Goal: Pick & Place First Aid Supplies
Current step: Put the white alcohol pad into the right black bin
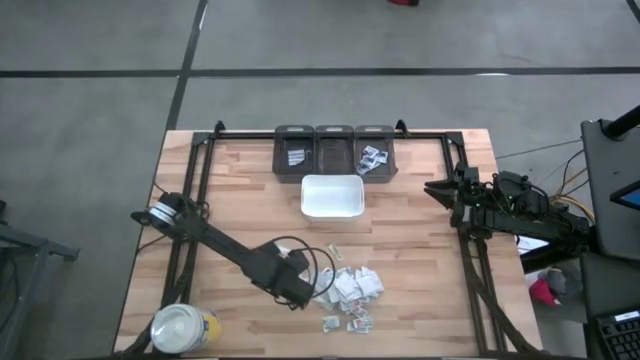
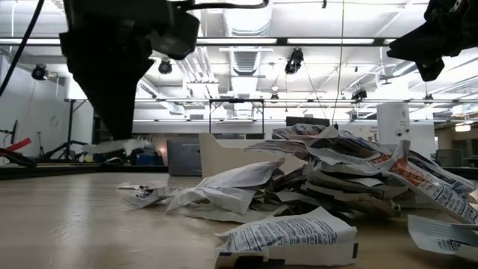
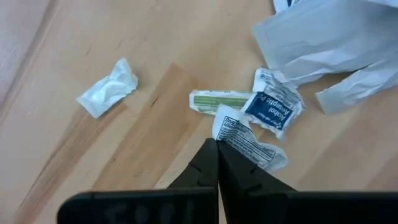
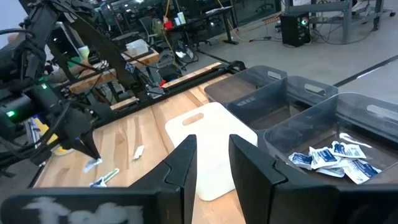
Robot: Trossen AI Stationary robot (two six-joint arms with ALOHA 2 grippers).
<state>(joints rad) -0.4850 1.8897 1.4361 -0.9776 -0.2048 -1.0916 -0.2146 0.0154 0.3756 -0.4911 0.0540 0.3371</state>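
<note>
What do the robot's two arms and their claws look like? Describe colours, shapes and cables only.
Both arms are dark, slim and jointed. The left arm has a silvery round joint at its base and black cable looped near its left claw, whose fingers taper to thin points. The right claw has broad, flat black fingers.

White packets (image 3: 250, 142) with black, green, blue print; white tray (image 1: 332, 196); possibly yellow jar (image 1: 184, 329).

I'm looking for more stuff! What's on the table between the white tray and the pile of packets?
In the high view, mostly bare wood lies between the tray and the pile; only one small stray packet sits there.
</note>
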